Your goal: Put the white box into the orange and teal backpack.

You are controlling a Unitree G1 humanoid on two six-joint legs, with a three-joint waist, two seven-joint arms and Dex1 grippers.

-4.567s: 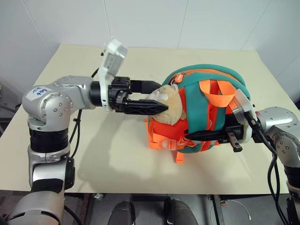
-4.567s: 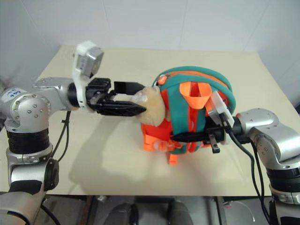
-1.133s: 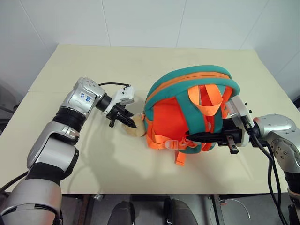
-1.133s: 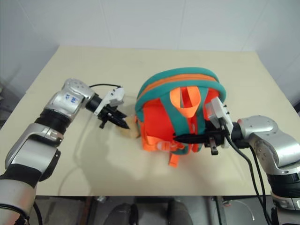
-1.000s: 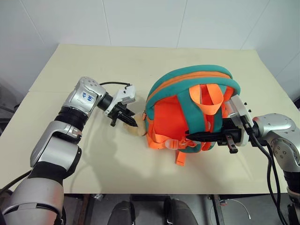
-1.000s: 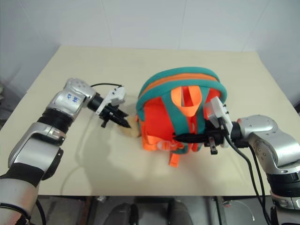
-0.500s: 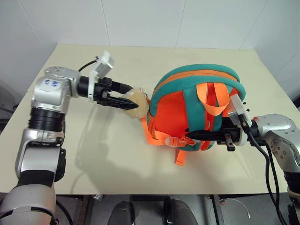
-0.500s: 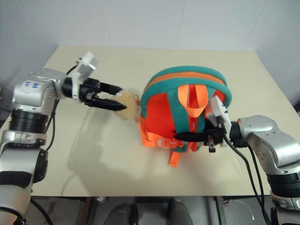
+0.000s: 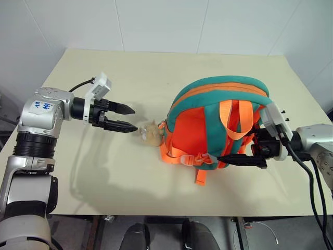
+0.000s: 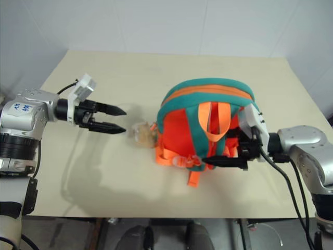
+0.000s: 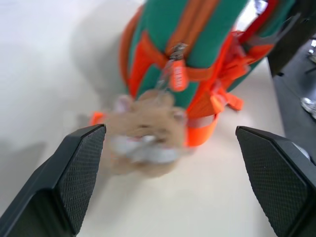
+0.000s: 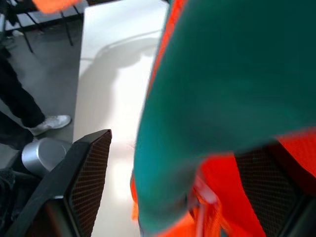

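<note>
Both grippers released, backpack loose on table.
Left gripper (image 9: 126, 119) and right gripper (image 9: 240, 155) stood spread; orange and teal backpack (image 9: 218, 112) looked soft, floppy — best grabbed by a strap.

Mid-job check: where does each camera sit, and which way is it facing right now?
Left eye: on the head, looking forward and down over the table; shows both arms, the open left gripper and the backpack.
Right eye: beside it, same scene; the right gripper is open at the backpack's side.
Left wrist: on the left arm, facing the plush toy and the backpack's zipper side, between its two fingers.
Right wrist: on the right arm, close against the teal fabric; someone's shoe on the floor.
All four share the backpack.
</note>
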